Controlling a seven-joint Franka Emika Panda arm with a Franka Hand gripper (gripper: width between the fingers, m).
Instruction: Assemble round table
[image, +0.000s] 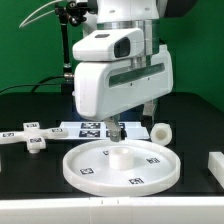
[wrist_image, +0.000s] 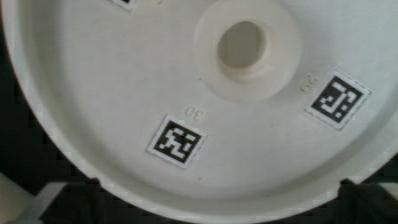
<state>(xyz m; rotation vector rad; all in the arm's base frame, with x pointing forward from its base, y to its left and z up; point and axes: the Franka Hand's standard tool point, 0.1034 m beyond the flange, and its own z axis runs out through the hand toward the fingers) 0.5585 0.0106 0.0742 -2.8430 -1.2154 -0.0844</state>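
The large rimmed round disc (image: 120, 166) lies flat on the black table, with a raised hub in its middle and small square tags on its face. In the wrist view the disc (wrist_image: 196, 100) fills the picture, its centre hole toward the far side. My gripper (image: 114, 131) hangs just over the disc's far rim; in the wrist view the gripper (wrist_image: 214, 203) is open, with a dark finger on each side of the rim and nothing held. The cross-shaped base (image: 30, 137) lies at the exterior view's left. The short cylinder leg (image: 160, 130) lies at its right.
The marker board (image: 88, 127) lies flat behind the disc, partly hidden by my arm. A white block (image: 215, 166) sits at the exterior view's right edge. A black stand and cables rise behind the arm.
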